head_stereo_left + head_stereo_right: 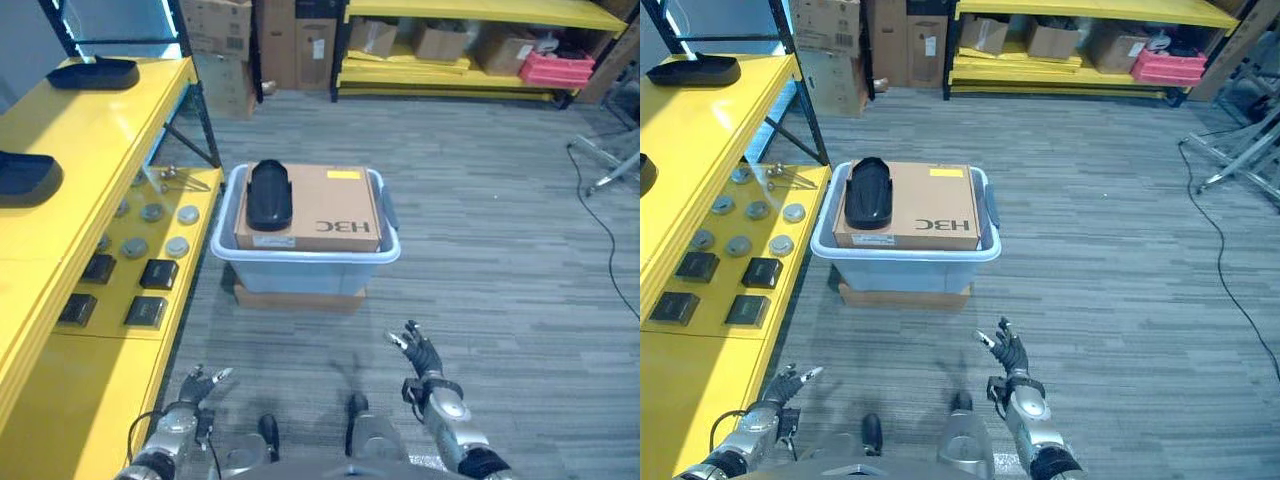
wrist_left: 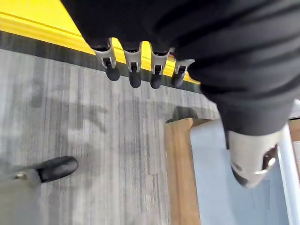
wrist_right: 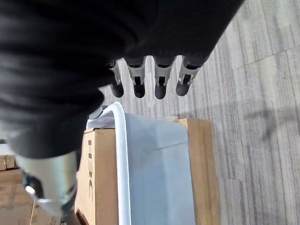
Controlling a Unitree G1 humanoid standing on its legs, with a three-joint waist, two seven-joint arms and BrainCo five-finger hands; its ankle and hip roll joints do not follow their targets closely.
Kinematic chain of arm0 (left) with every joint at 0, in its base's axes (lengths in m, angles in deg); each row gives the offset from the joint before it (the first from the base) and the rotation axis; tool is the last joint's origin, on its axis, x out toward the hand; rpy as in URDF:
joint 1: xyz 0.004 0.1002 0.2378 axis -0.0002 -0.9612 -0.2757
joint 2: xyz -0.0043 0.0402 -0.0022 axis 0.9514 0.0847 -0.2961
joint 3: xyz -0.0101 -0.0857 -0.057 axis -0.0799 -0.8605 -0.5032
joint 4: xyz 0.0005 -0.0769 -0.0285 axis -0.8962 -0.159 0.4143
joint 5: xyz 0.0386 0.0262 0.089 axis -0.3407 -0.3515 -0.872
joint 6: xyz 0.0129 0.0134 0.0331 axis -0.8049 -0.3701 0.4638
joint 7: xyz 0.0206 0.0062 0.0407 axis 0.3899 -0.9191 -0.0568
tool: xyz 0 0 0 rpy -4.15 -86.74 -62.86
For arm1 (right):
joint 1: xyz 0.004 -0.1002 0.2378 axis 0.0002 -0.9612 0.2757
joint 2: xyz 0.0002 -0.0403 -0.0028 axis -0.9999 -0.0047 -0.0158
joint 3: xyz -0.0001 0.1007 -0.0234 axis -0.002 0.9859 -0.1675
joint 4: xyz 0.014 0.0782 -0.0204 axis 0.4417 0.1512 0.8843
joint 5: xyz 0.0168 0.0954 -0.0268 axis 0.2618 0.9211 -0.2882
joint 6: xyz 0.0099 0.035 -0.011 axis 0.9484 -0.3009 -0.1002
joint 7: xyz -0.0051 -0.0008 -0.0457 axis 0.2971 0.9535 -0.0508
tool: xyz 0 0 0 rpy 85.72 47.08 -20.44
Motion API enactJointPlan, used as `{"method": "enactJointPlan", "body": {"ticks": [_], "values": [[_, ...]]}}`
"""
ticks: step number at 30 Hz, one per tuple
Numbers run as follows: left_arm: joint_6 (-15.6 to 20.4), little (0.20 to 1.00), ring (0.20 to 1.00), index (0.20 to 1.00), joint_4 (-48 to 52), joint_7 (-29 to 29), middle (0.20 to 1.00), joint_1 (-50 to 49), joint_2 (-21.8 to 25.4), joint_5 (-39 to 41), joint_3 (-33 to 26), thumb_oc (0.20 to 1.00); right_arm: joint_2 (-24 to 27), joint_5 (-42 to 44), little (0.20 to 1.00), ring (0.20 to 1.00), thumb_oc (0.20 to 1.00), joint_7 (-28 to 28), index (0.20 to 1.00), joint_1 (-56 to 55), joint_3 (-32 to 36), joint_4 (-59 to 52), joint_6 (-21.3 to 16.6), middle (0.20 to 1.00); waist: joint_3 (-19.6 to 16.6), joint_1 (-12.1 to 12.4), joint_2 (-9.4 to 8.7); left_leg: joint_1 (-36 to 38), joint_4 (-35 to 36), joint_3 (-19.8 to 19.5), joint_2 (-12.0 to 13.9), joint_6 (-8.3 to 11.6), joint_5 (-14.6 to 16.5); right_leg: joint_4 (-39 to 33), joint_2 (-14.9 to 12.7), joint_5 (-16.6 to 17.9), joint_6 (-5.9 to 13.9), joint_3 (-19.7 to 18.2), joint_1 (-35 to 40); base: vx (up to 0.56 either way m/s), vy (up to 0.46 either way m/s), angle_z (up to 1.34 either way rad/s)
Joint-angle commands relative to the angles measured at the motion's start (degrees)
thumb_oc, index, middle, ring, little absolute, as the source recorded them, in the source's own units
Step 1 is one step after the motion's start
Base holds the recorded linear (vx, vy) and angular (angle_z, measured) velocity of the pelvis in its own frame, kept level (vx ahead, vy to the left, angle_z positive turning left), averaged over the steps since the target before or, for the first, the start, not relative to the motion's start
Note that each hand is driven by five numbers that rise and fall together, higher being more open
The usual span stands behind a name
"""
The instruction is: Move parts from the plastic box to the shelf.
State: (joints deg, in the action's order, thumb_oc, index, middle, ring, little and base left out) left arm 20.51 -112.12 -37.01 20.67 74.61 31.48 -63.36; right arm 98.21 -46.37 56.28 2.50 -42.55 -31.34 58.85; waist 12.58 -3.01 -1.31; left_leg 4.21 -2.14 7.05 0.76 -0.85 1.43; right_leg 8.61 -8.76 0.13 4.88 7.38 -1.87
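The scene is evenly and brightly lit from overhead. Soft, faint shadows are cast on the grey floor [image 1: 480, 200], and a pale sheen is seen on the yellow shelf [image 1: 90, 130]. In the wrist views, the dark hand covers are rendered blurred and nearly featureless at close range.

The plastic box [image 1: 304, 266] was a pale, translucent blue-grey with a lighter rim. Inside it sat a tan cardboard carton [image 1: 325, 208] with dark lettering and a small yellow label, and on that lay a glossy black part [image 1: 268, 193]. The shelf [image 1: 90, 150] was bright yellow; its lower tier carried grey discs [image 1: 152, 212] and black square pieces [image 1: 158, 273]. The floor [image 1: 480, 220] was grey carpet with fine streaked lines.
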Motion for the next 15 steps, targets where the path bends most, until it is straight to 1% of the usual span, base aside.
{"method": "enactJointPlan", "body": {"ticks": [1, 2, 3, 4, 5, 6, 7, 9, 11, 12, 14, 15], "values": [[2.37, 1.000, 1.000, 1.000, 0.96, 0.91, 1.000, 1.07, -0.13, -0.10, -0.33, 1.000, 5.64, -1.07, 1.000, 1.000, 1.000, -1.49, 1.000, 3.18, -0.99, -2.17, -0.43, 1.000, 1.33, 1.55, -0.91, -3.38, -26.32, -4.41, 3.22, 1.27, 3.28, -3.73, 1.25, -0.72, -1.52, -0.50, 1.15, 0.35, -0.368, 0.21], [1.94, 1.000, 1.000, 1.000, 1.85, 2.27, 1.000, 0.42, -0.49, 0.54, -1.67, 1.000, 7.50, -3.26, 1.000, 1.000, 1.000, -2.47, 1.000, 3.34, 0.28, -2.95, 0.04, 1.000, 2.53, 2.61, -0.75, -10.18, -31.72, -3.53, 3.66, 1.81, 1.88, -5.56, 2.09, -1.64, -2.93, 0.26, 4.37, 0.36, -0.075, -0.29], [2.26, 1.000, 1.000, 1.000, 1.76, 3.21, 1.000, -0.08, -0.77, -0.30, -1.77, 1.000, 8.41, -3.31, 1.000, 1.000, 1.000, -3.24, 1.000, 3.69, 1.52, -2.95, -0.20, 1.000, 2.65, 3.05, -0.41, -8.93, -20.75, 0.07, 4.61, 2.24, 2.48, -7.41, 1.96, -1.79, -1.83, 1.58, 5.92, 0.35, 0.053, -0.48], [2.77, 1.000, 1.000, 1.000, 1.54, 3.66, 1.000, -0.51, -0.92, -1.37, -1.63, 1.000, 8.66, -3.30, 1.000, 1.000, 1.000, -3.19, 1.000, 3.82, 1.98, -2.91, -0.47, 1.000, 2.64, 3.25, -0.34, -8.24, -16.07, 1.10, 5.01, 2.73, 1.69, -8.38, 1.85, -1.63, -1.35, 2.17, 6.54, 0.28, 0.169, -0.81], [3.26, 1.000, 1.000, 1.000, 1.60, 3.73, 1.000, -1.07, -1.01, -2.48, -1.26, 1.000, 8.90, -3.21, 1.000, 1.000, 1.000, -2.87, 1.000, 3.74, 2.39, -3.24, -0.67, 1.000, 2.61, 3.59, 0.01, -8.71, -12.19, 1.38, 5.77, 3.70, -0.15, -9.32, 2.04, -1.47, -1.01, 2.71, 7.07, 0.20, 0.141, -0.45], [3.67, 1.000, 1.000, 1.000, 1.67, 3.72, 1.000, -1.75, -1.09, -4.21, -0.63, 1.000, 9.24, -3.45, 1.000, 1.000, 1.000, -1.99, 1.000, 3.69, 2.81, -3.76, -1.04, 1.000, 2.80, 4.24, 0.39, -9.17, -7.58, 1.16, 6.46, 4.98, -3.07, -10.42, 2.16, -1.34, -0.62, 3.21, 8.11, 0.19, 0.145, -0.45], [4.28, 1.000, 1.000, 1.000, 1.62, 3.64, 1.000, -2.52, -1.12, -5.57, 0.13, 1.000, 9.70, -3.92, 1.000, 1.000, 1.000, -0.45, 1.000, 3.89, 2.80, -3.65, -1.56, 1.000, 3.13, 5.21, 0.60, -10.71, -5.52, -0.51, 7.36, 6.27, -5.93, -11.09, 2.31, -1.61, -0.57, 2.97, 9.02, 0.22, 0.166, -0.22], [4.05, 1.000, 1.000, 1.000, 0.35, 3.86, 1.000, -2.29, -0.82, -6.66, 1.60, 1.000, 11.00, -3.64, 1.000, 1.000, 1.000, 0.95, 1.000, 4.84, 2.44, -3.89, -1.31, 1.000, 2.70, 6.27, 0.55, -9.42, -0.61, -0.83, 7.06, 6.54, -4.99, -13.56, 1.81, -1.46, 0.00, 4.04, 10.16, 0.19, 0.173, 0.01], [3.91, 1.000, 1.000, 1.000, 0.00, 3.75, 1.000, -2.41, -0.55, -7.49, 1.95, 1.000, 11.62, -3.52, 1.000, 1.000, 1.000, 1.13, 1.000, 5.01, 2.52, -4.63, -0.96, 1.000, 2.22, 6.58, 0.63, -8.73, 0.98, -0.96, 6.77, 6.48, -4.89, -13.61, 1.45, -1.57, 0.31, 4.69, 10.04, 0.15, 0.158, -0.03], [3.97, 1.000, 1.000, 1.000, -0.05, 3.50, 1.000, -2.67, -0.32, -7.73, 2.17, 1.000, 11.79, -3.68, 1.000, 1.000, 1.000, 1.15, 1.000, 4.90, 2.46, -5.34, -0.92, 1.000, 1.91, 6.70, 0.69, -8.32, 1.70, -1.12, 6.40, 6.27, -4.64, -13.61, 1.19, -1.59, 0.52, 4.95, 9.95, 0.22, 0.214, -0.06], [4.06, 1.000, 1.000, 1.000, -0.14, 2.67, 1.000, -2.73, 1.00, -5.90, 2.03, 1.000, 12.13, -6.64, 1.000, 1.000, 1.000, 1.26, 1.000, 4.64, 2.24, -8.01, -0.97, 1.000, 1.12, 6.76, 0.94, -6.98, 3.73, -1.63, 5.16, 5.30, -3.82, -13.39, 0.56, -1.49, 1.09, 5.24, 9.22, 0.20, 0.177, -0.01], [4.02, 1.000, 1.000, 1.000, -0.14, 2.71, 1.000, -2.64, 1.19, -5.62, 1.90, 1.000, 12.17, -6.95, 1.000, 1.000, 1.000, 1.35, 1.000, 4.69, 2.13, -8.28, -1.01, 1.000, 1.10, 6.76, 0.98, -6.89, 3.91, -1.68, 5.04, 5.20, -3.76, -13.21, 0.51, -1.59, 1.12, 5.23, 9.11, 0.10, 0.124, 0.29]]}}
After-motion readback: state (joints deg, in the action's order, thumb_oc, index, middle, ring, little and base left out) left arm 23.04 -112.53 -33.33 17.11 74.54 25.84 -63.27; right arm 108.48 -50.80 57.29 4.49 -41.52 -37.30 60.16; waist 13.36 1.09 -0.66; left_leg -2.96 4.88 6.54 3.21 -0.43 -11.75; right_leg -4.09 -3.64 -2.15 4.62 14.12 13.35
